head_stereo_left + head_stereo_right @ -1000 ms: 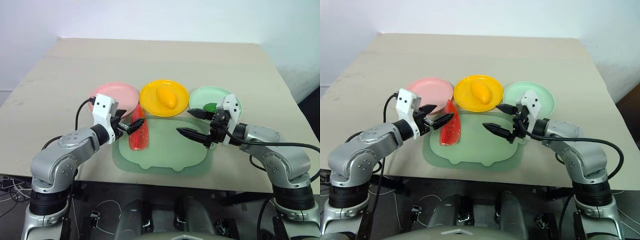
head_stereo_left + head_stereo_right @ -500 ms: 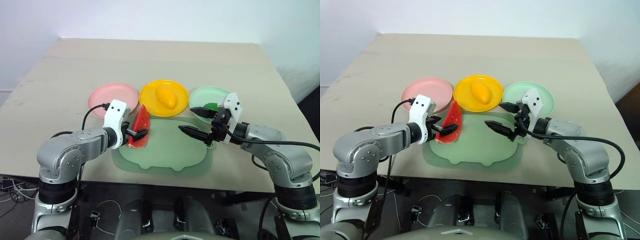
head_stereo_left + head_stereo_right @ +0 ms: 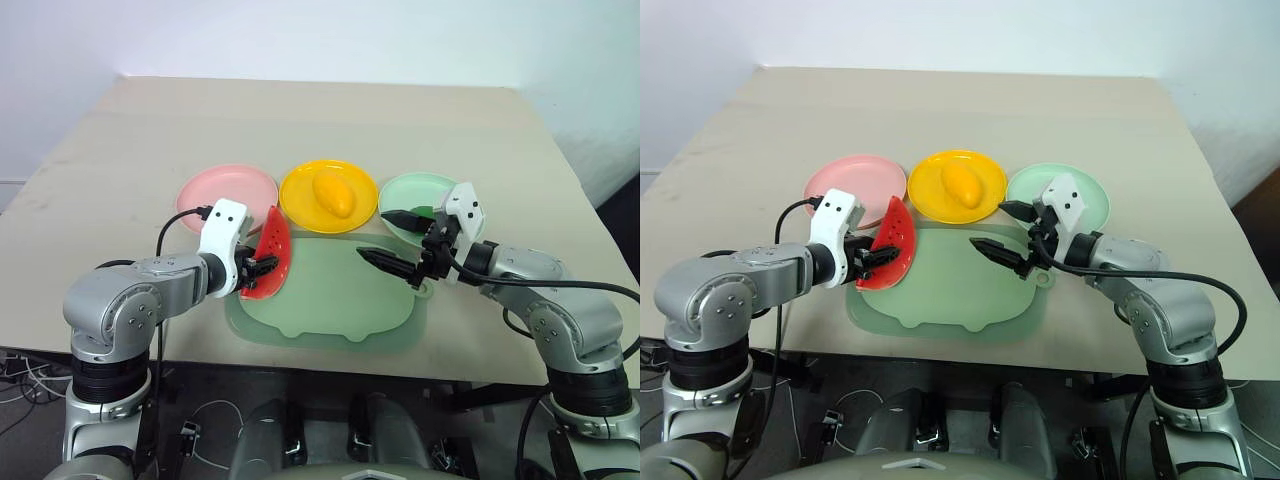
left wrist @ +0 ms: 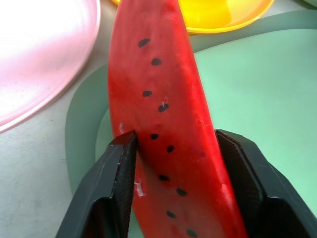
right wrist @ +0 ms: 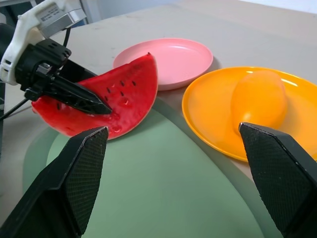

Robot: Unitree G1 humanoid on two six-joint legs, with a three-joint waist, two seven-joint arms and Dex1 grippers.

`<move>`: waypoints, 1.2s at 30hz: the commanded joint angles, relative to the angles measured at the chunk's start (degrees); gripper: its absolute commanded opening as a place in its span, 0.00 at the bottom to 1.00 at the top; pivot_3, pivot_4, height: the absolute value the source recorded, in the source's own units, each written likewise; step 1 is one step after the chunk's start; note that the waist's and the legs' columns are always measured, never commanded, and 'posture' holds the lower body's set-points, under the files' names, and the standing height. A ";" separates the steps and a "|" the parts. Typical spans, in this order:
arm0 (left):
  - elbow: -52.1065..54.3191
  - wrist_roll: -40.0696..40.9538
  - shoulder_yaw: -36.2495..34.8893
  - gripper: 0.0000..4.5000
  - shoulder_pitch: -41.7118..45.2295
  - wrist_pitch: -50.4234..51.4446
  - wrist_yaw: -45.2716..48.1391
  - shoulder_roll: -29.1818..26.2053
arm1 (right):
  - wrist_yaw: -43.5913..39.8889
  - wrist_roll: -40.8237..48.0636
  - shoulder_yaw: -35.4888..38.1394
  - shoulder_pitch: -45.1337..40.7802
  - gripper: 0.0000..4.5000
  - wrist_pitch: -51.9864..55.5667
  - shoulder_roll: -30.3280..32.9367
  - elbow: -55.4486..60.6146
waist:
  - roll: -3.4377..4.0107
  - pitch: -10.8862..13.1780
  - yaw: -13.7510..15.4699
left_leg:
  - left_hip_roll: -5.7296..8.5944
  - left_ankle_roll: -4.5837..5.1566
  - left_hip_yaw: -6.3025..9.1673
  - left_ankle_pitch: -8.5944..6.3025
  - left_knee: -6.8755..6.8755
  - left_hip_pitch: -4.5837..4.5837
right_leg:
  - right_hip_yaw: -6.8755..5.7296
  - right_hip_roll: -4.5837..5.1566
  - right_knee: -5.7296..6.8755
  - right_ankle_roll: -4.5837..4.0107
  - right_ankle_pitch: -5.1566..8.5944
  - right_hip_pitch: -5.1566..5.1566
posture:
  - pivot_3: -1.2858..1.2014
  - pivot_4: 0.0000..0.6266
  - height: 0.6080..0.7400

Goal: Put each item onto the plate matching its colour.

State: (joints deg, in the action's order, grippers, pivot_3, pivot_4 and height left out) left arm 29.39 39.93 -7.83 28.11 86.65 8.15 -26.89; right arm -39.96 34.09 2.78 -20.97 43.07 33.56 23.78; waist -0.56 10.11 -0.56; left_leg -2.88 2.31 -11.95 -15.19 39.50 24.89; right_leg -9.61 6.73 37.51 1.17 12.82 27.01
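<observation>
From the left eye view we see our left gripper [image 3: 262,268] clamped on the watermelon wedge [image 3: 270,250], which stands at the nine o'clock edge of the green mat [image 3: 330,300]. The pink plate [image 3: 228,192] lies just beyond, toward eleven o'clock. To do this step well, we judge we should lift the wedge clear of the mat's edge, carry it over the pink rim, and let go only once it rests on the plate. The mango [image 3: 333,194] already sits on the yellow plate [image 3: 300,190].

In the right eye view our right gripper [image 3: 1008,233] hovers at the mat's three o'clock side, jaws wide apart and empty, in front of the mint plate [image 3: 1085,195].

The left wrist view gives what the head views cannot: both black fingers [image 4: 116,173] press the wedge's flat faces, seeds showing between them. The grip looks square, but it sits near one end of the wedge, so we expect it may swing.

The right wrist view shows the same grip from the opposite side, with the wedge tilted and its lower curve touching the mat.
</observation>
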 commanded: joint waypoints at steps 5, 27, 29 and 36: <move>-0.40 -3.32 -2.19 0.45 2.54 -3.56 1.02 -1.46 | -0.15 -0.83 0.29 -0.37 1.00 -1.76 0.40 0.73 | 0.00 0.00 0.00 | 0.00 0.00 0.00 0.00 0.01 0.00 | 0.00 0.00 0.02 0.00 0.00 0.00 | 0.52 0.24 0.67; -42.72 -20.65 2.96 0.45 20.33 -36.41 9.53 -3.72 | -0.89 -1.28 -0.91 0.38 1.00 -2.71 0.28 0.95 | -0.02 0.01 -0.07 | 0.01 0.01 0.00 0.00 0.05 0.05 | -0.02 0.03 0.03 -0.01 0.00 0.05 | 0.52 0.24 0.67; -44.57 -21.69 3.58 0.45 20.64 -36.56 9.82 -3.31 | -0.85 -1.41 -0.80 0.37 1.00 -2.72 0.43 0.99 | -0.02 0.02 -0.17 | 0.00 0.09 0.00 0.04 0.05 0.08 | -0.02 0.02 0.04 -0.01 0.00 0.09 | 0.52 0.24 0.67; -46.27 -24.10 3.66 0.61 20.35 -38.03 9.67 -2.66 | -0.50 -1.99 -0.26 1.01 1.00 -2.78 0.99 1.26 | -0.03 0.02 -0.16 | 0.00 0.15 0.00 0.08 0.08 0.09 | -0.03 0.02 0.07 0.00 0.00 0.10 | 0.52 0.24 0.67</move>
State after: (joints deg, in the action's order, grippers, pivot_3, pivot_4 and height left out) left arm -17.86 16.80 -3.53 47.30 50.43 17.92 -29.05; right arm -40.60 32.14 0.96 -19.98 41.45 33.83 23.47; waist -0.59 10.12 -0.72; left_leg -2.88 2.46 -11.95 -15.12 39.59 24.98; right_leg -9.64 6.75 37.58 1.17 12.81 27.11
